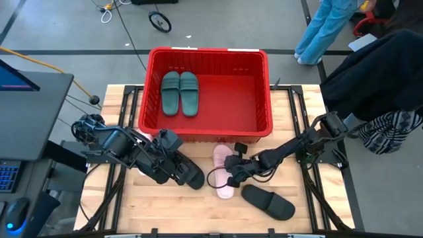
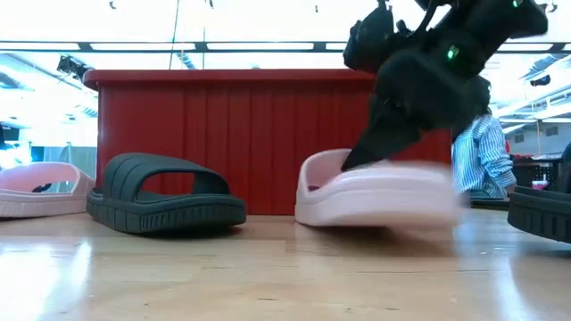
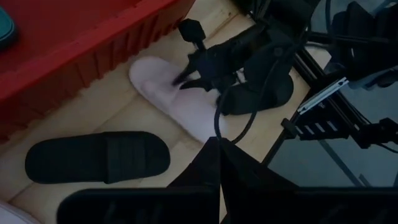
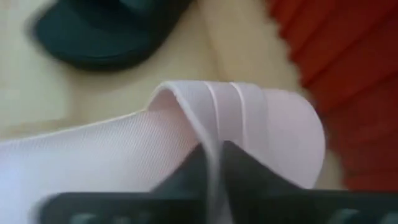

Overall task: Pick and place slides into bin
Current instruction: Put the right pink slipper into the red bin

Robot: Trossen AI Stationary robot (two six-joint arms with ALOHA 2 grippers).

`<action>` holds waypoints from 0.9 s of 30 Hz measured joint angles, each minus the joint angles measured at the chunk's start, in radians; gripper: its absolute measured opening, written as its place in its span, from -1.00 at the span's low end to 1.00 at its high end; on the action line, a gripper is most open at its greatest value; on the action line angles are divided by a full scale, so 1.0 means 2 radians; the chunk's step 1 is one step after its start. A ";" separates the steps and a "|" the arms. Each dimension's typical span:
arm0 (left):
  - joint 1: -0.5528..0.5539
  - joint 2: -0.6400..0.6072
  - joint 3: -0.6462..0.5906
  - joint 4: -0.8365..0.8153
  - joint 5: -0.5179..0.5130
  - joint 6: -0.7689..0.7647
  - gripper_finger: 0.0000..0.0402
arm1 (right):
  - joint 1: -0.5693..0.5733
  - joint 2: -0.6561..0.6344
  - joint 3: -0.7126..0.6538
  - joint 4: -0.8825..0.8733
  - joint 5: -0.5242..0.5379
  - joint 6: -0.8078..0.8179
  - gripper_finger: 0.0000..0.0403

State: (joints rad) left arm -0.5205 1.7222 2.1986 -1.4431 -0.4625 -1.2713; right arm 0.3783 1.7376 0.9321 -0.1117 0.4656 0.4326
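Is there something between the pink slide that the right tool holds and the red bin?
Nothing visible. The right tool grips the pink slide just before the bin; only its near wall must be cleared, and the space beside the green slides is free.

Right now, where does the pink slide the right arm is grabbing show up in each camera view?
High view: pink slide bottom centre, below the red bin.
Low view: centre-right, before the bin wall.
Left wrist view: upper middle, beside the bin.
Right wrist view: fills the centre.
Shared landmark: the bin.
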 joint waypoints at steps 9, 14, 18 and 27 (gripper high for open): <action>-0.001 0.000 0.001 0.028 0.013 0.000 -0.87 | 0.017 -0.190 -0.001 0.097 -0.144 -0.035 -0.95; 0.000 -0.001 0.001 0.031 0.032 0.004 -0.87 | -0.013 -0.327 0.007 0.128 0.007 -0.155 -0.95; 0.001 -0.005 0.014 0.031 0.035 0.026 -0.95 | -0.062 -0.377 0.030 0.131 0.147 -0.313 -0.96; 0.034 -0.005 0.069 0.032 0.000 0.117 -0.89 | -0.236 -0.295 0.039 0.053 0.076 -0.317 -0.96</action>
State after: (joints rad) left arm -0.4520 1.7123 2.3366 -1.3792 -0.4625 -1.0382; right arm -0.0928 1.1475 1.0107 -0.0056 0.6175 -0.2015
